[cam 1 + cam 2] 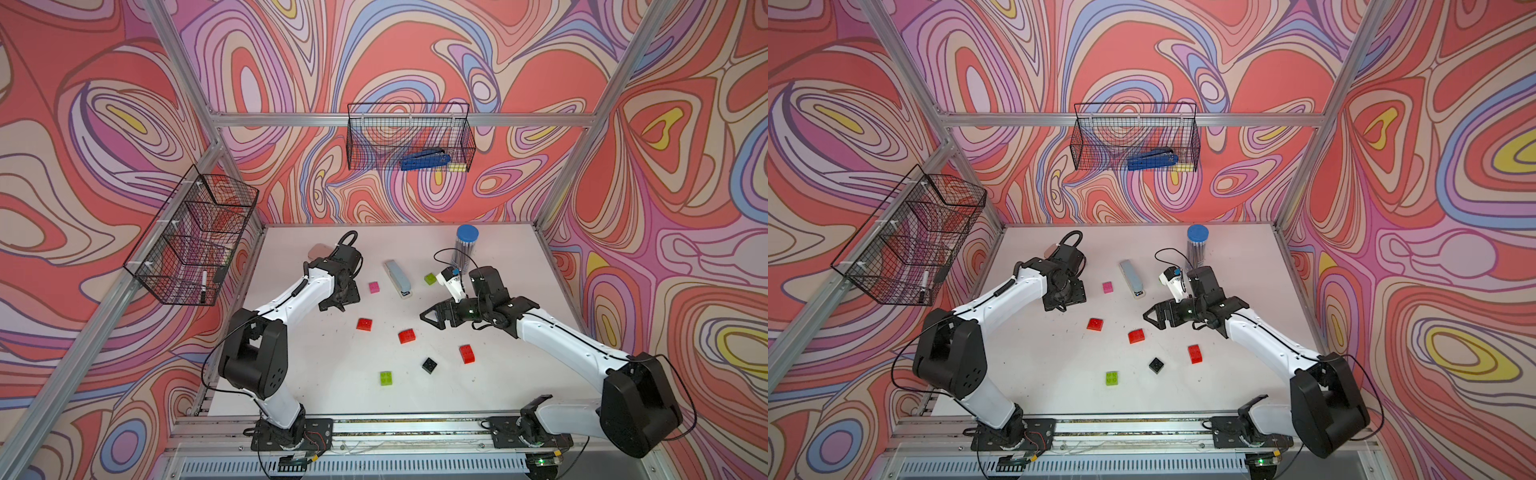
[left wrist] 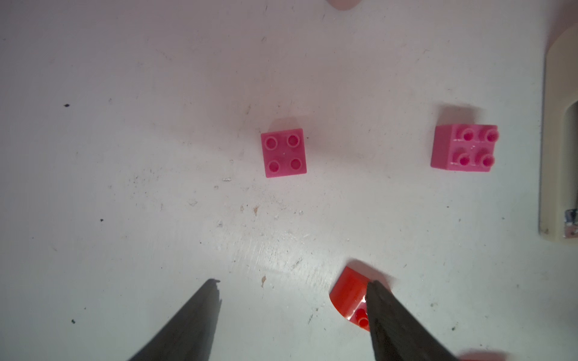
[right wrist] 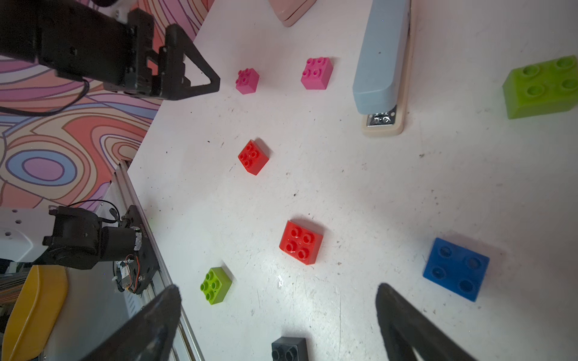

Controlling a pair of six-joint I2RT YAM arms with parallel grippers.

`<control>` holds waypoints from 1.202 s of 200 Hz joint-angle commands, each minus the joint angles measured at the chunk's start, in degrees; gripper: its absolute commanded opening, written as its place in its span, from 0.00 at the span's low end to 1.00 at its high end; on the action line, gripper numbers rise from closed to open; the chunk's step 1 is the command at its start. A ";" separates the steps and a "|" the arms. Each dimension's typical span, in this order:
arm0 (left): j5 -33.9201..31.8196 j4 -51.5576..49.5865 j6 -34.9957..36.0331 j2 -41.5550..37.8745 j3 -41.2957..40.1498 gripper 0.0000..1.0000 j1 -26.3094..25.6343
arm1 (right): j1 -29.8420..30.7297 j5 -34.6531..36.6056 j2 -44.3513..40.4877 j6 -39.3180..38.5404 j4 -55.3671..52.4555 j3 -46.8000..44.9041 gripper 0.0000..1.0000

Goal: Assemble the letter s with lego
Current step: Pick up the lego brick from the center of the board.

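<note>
Table (image 1: 332,386): lego all loose, spread from centre to 6 o'clock, nothing joined yet. Next pick, I reckon, is the pink brick (image 2: 283,153). I'd centre over it, square the jaws to its flat sides, drop straight and close gently. L arm (image 1: 299,291) reaches to approx 10 o'clock, wrist bent down. Left gripper (image 2: 294,283) is spread and empty, with a red brick (image 2: 348,295) just beside one finger. R arm (image 1: 561,336) lies low, pointing to 9 o'clock, right gripper (image 3: 278,287) wide and empty.

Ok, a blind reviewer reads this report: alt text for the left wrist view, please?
The left hand hangs open over a scuffed white table; ahead lie a pink brick and a second pink brick, and a red brick is partly hidden behind one finger.
</note>
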 commanded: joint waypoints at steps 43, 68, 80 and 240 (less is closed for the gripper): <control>3.23 6.46 9.48 5.54 -0.02 0.74 4.44 | 4.46 2.83 4.62 3.85 4.60 4.78 0.97; 5.83 8.52 10.22 7.25 0.14 0.72 5.92 | 5.74 3.23 6.77 4.15 5.37 6.15 0.97; 5.80 8.92 10.56 8.14 0.56 0.70 6.02 | 6.29 3.23 7.86 3.70 5.39 6.88 0.97; 4.35 8.12 10.70 15.07 4.55 0.45 7.37 | 6.94 2.97 12.00 3.02 5.59 7.85 0.97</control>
